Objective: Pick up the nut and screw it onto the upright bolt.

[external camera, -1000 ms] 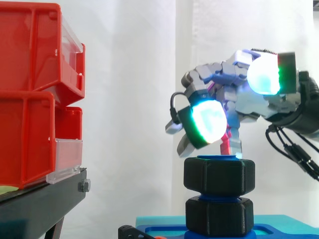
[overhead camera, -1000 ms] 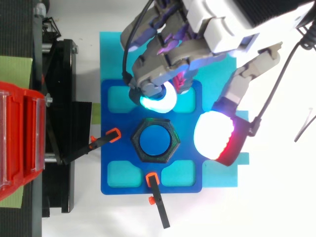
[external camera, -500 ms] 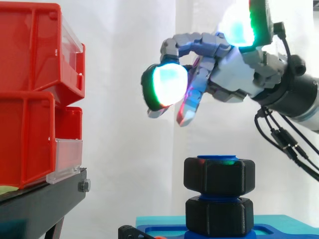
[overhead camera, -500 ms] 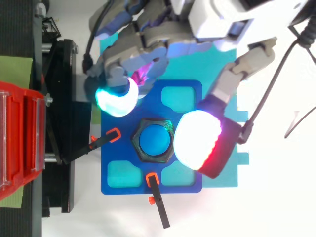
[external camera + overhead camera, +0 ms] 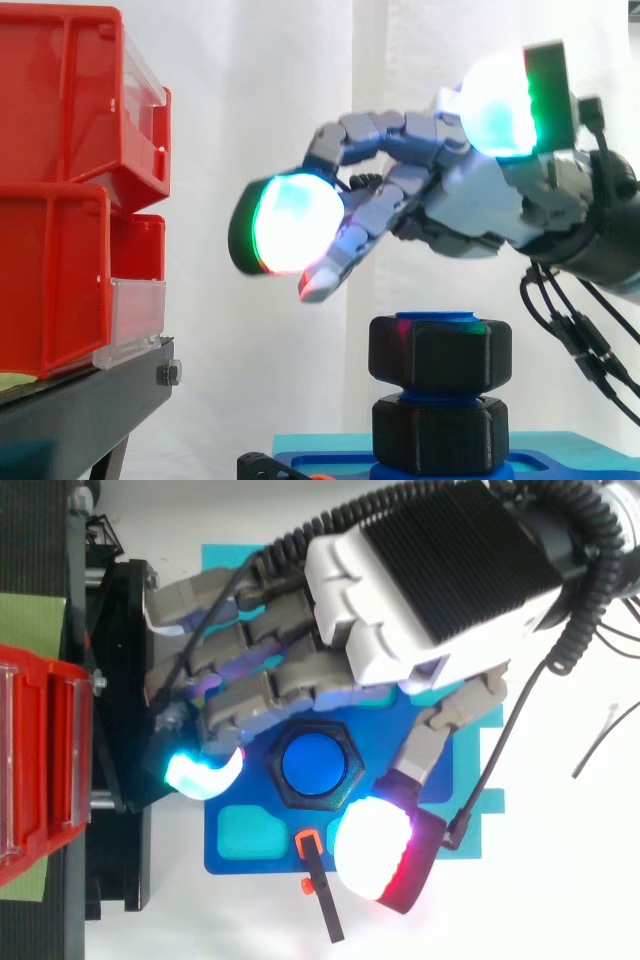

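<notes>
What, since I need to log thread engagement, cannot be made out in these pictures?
- Threads of the blue bolt: side view, covered by the upper black hexagonal nut and the lower black nut.
- Lower black nut: top view, beneath the upper one.
- Part of the blue base plate: top view, under the open hand.
- Contents of the red plastic bins: side view, opaque walls.

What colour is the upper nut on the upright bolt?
Black. The upper nut sits around the blue bolt; the side view shows it best.
</notes>
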{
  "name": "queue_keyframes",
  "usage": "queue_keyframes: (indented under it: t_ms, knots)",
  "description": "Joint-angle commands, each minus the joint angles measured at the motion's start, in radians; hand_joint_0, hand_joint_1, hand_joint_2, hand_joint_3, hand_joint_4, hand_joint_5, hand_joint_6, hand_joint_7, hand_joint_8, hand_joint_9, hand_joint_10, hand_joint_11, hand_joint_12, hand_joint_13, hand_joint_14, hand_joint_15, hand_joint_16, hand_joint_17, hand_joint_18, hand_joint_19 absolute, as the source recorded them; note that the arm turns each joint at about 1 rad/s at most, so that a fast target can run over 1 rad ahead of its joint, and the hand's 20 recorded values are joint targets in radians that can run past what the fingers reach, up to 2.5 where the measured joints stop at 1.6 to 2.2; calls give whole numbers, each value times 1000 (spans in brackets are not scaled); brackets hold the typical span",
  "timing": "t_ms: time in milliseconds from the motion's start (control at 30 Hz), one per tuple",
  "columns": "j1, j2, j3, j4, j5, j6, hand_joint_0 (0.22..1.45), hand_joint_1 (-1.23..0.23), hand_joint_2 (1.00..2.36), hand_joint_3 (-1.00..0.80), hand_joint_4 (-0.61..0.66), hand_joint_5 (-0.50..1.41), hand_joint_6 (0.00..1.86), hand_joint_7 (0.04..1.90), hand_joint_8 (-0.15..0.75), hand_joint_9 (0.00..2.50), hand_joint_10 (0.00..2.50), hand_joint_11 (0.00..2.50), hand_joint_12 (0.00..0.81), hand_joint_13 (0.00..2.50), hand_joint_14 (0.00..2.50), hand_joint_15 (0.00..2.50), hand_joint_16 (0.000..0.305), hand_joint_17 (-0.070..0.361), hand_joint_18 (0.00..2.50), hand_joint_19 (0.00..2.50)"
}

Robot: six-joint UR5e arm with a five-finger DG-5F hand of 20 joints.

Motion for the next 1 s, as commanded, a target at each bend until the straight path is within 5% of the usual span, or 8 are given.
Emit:
queue_keyframes:
  t_ms: [0, 267, 533, 833, 967]
  knots:
    - [9, 0, -46, 27, 2, -20, 473, -157, 1000, -500, 253, -82, 502, 730, 231, 795, 0, 0, 295, 320, 0, 0, 31, 70, 0, 0]
    - [10, 0, -51, 47, -1, -20, 458, -175, 1000, -500, 166, -130, 501, 617, 215, 513, 0, 0, 319, 192, 0, 0, 36, 82, 0, 0]
    - [9, 0, -72, 40, -2, -44, 456, -176, 1000, -500, 186, -125, 501, 621, 217, 502, 0, 0, 320, 183, 0, 0, 37, 83, 0, 0]
    - [10, 0, -72, 36, -2, -76, 457, -177, 1000, -500, 234, -99, 502, 673, 230, 562, 0, 0, 324, 166, 0, 0, 37, 83, 0, 0]
    - [6, 0, -72, 40, -2, -76, 459, -181, 1000, -500, 274, -67, 504, 877, 243, 583, 0, 0, 324, 166, 0, 0, 36, 82, 0, 0]
